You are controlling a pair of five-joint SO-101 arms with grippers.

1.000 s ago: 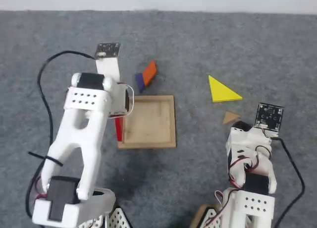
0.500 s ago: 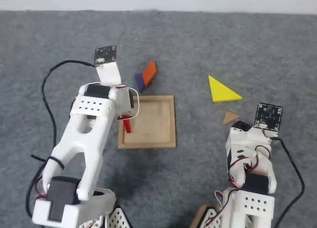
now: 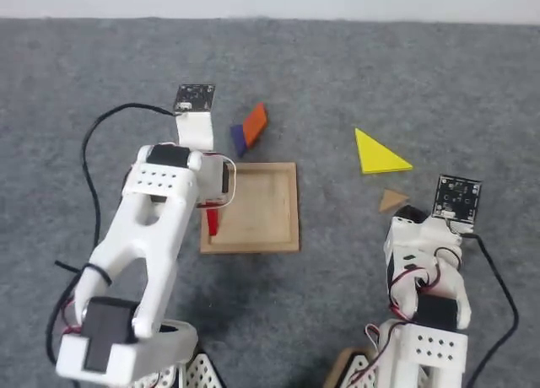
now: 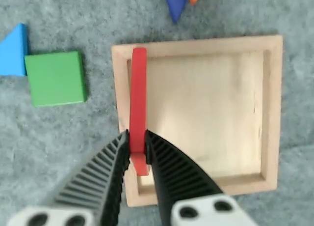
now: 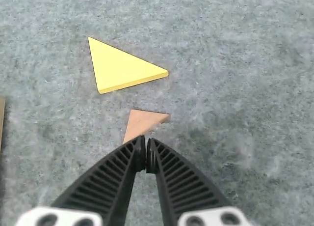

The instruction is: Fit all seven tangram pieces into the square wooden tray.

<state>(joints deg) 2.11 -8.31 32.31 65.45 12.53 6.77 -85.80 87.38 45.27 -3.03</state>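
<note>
The square wooden tray lies mid-table with nothing flat in it. My left gripper is shut on a red piece, held on edge along the tray's left inner wall. A green square and a blue triangle lie on the carpet beside the tray. An orange piece and a dark blue piece sit just behind the tray. A yellow triangle and a small tan triangle lie to the right. My right gripper is shut on nothing, just short of the tan triangle.
Grey carpet covers the table. The left arm hangs over the ground left of the tray and a black cable loops beside it. The right arm's base stands at the front right.
The left arm has swung slightly to the right with the red piece, bringing it from over the tray's left rim to just inside it. The right arm has not moved.
</note>
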